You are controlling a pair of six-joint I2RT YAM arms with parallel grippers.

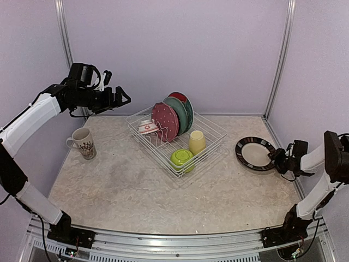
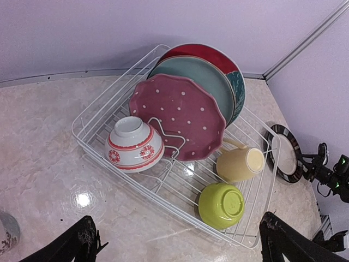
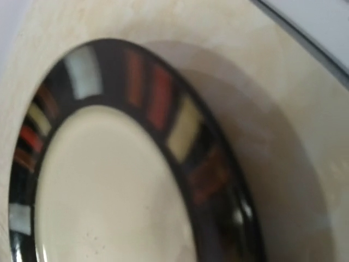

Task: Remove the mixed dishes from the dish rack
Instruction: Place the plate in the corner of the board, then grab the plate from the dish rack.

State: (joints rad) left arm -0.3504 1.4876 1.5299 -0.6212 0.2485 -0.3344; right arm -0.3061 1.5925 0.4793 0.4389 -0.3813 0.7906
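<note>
Glossy glazed ceramic dishes (image 2: 185,117) in a white coated wire rack (image 2: 98,106) on a mottled, stone-look, slightly shiny tabletop (image 1: 125,185).

This is a robot lab booth: plain lilac walls (image 1: 180,49) on three sides, metal corner posts (image 1: 279,60), a marble-look tabletop (image 1: 136,185), and an aluminium rail (image 1: 174,243) along the near edge carrying both arm bases (image 1: 68,234).

Beige table (image 1: 136,191), mug (image 1: 83,143), dish rack (image 1: 211,127), dark-rimmed plate (image 1: 255,153)

The top camera looks down on the dish rack (image 1: 214,134) from high up. The left wrist camera sees it obliquely from its left. The right wrist camera is very close on the dark plate (image 3: 203,164), which all views share.
</note>
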